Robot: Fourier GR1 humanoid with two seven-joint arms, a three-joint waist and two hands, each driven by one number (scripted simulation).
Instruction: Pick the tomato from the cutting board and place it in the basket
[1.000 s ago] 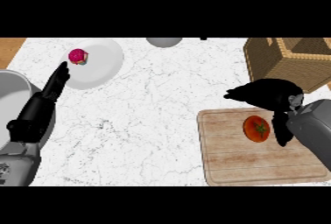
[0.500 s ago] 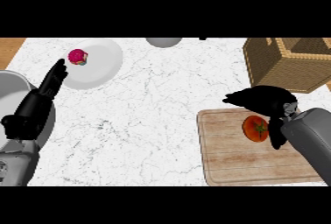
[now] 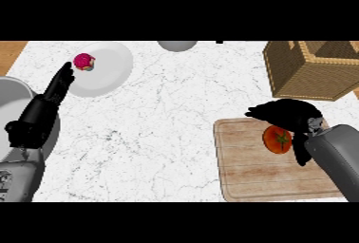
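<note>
A red tomato [image 3: 277, 140] with a green stem lies on the wooden cutting board [image 3: 252, 175] at the lower right. My right hand [image 3: 291, 114] hovers over the board's far edge, fingers held out straight above the tomato, thumb at its right side, partly covering it. The woven basket [image 3: 308, 69] stands at the upper right, just beyond the board. At the left edge my left hand [image 3: 49, 102] rests open, fingers pointing up toward a white plate.
A white plate [image 3: 108, 71] at the upper left holds a small pink-red fruit [image 3: 84, 60]. A grey bowl [image 3: 176, 45] sits at the top centre. A metal pot rim [image 3: 14, 92] shows at the left edge. White marble counter lies between.
My right hand has dropped lower and closer over the tomato, its fingers still straight. The left hand has barely moved.
</note>
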